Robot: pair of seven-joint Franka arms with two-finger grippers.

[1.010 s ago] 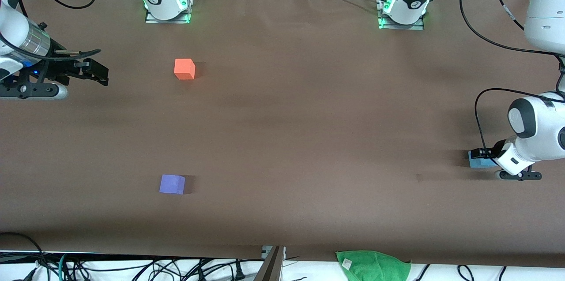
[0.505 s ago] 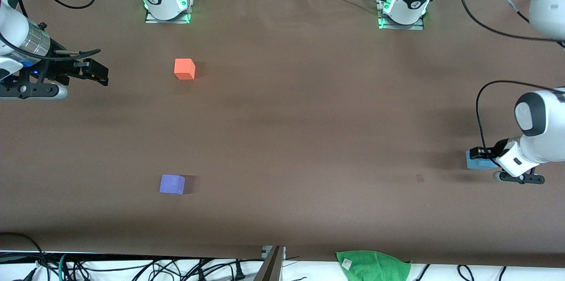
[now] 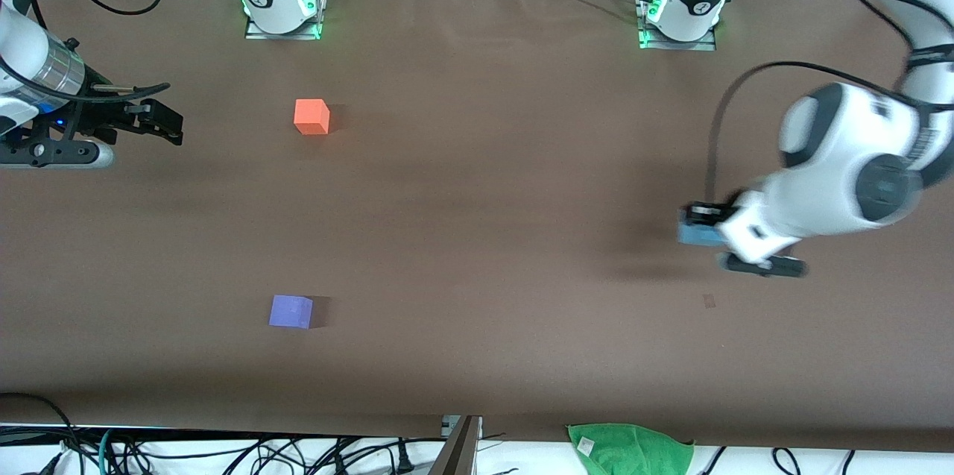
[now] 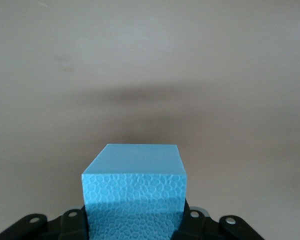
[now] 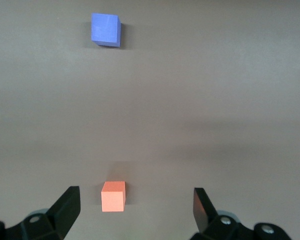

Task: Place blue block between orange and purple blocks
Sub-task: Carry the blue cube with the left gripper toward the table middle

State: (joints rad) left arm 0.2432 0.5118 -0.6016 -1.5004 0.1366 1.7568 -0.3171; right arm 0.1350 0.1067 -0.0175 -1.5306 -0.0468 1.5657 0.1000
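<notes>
My left gripper (image 3: 699, 225) is shut on the sky-blue block (image 3: 696, 234) and holds it above the brown table toward the left arm's end. In the left wrist view the blue block (image 4: 135, 192) fills the space between the jaws. The orange block (image 3: 311, 117) sits on the table toward the right arm's end, and the purple block (image 3: 291, 311) lies nearer to the front camera than it. My right gripper (image 3: 160, 123) is open and empty, waiting at the right arm's end of the table. Its wrist view shows the orange block (image 5: 113, 196) and the purple block (image 5: 106, 29).
A green cloth (image 3: 630, 448) lies at the table's edge nearest the front camera. Cables run along that edge. The two arm bases (image 3: 282, 5) stand at the edge farthest from the front camera.
My left gripper has lifted the blue block off the table and carried it toward the middle of the table. The right arm has not moved.
</notes>
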